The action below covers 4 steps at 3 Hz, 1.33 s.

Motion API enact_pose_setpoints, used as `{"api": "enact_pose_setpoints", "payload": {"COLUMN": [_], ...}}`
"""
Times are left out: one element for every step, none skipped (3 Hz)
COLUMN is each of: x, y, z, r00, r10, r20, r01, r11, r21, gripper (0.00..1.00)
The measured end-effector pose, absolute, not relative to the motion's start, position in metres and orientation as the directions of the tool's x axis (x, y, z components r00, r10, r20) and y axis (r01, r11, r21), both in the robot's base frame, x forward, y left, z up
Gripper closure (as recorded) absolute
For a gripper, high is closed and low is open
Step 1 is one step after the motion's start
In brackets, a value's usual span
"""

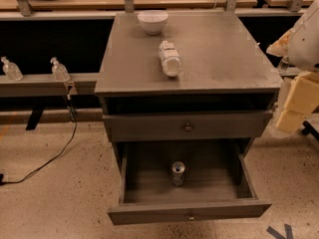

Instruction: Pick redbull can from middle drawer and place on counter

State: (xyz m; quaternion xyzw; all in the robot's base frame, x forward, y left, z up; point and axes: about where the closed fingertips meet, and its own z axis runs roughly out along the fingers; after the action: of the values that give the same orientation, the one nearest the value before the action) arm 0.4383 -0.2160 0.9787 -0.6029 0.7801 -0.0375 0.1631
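The can [178,173] stands upright on the floor of the drawer [149,214], about midway between the side walls and apart from all of them, with its shiny lid facing up. The drawer is pulled well out, so the can is open from above and from the front. Nothing else lies in it.

Just above, the upper drawer front [149,127] is shut and overhangs only the back of the open drawer. Above that is the counter [224,59]. A bottle [170,58] lies on its side near the middle of it, and a bowl [152,21] sits near the back edge. The right half and the front left corner of the counter are bare.

The gripper [295,107] is at the right edge of the view, level with the cabinet's top and well apart from the can. It holds nothing that can be seen, and it is spread wide open.

The step in hand looks like the very start, the reach toward the can, with no grasp made yet. The next move likely calls for bringing the gripper left and down into the drawer, clear of the upper drawer front and the right wall. It should then close around the can's body below the lid. A hard sideways touch could tip so slim a can.
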Motion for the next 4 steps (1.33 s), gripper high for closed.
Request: {"api": "enact_pose_setpoints", "payload": {"x": [0.438,0.454,0.469,0.482], "y": [-0.216,-0.201,-0.160,-0.083], "z": [0.979,0.969,0.916,0.824], "r00": [-0.220,-0.185,-0.142,-0.086], "r10": [-0.953,-0.940,-0.878,-0.787], "r20": [-0.209,-0.288,-0.457,-0.611], "r01": [-0.928,-0.924,-0.941,-0.970], "r11": [0.270,0.266,0.263,0.206], "r21": [-0.255,-0.273,-0.214,-0.128], "gripper": [0.00,0.00,0.00,0.00]}}
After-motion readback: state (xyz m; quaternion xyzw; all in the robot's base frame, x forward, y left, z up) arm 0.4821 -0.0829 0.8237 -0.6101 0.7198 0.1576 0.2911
